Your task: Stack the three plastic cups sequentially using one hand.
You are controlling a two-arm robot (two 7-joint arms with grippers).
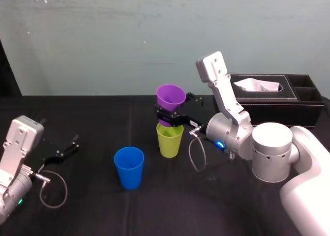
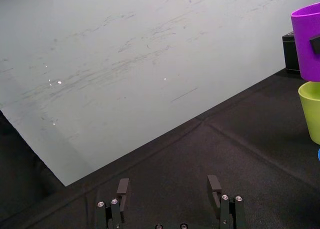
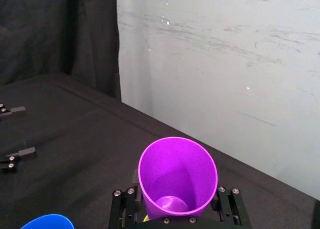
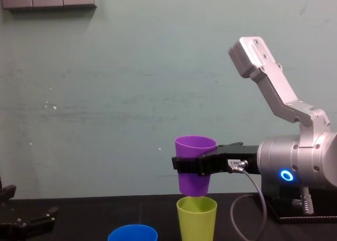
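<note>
Purple cup upright in the right gripper, mouth up, long axis vertical.
Gripper fingers pinch the cup wall from both sides at mid-height. Directly below the gripper stands the yellow cup, mouth up; the purple base sits just at its rim, contact unclear. Blue cup stands apart, lower and off the gripper's left side. Left gripper sits low over the black table, well apart, fingers spread, empty.
</note>
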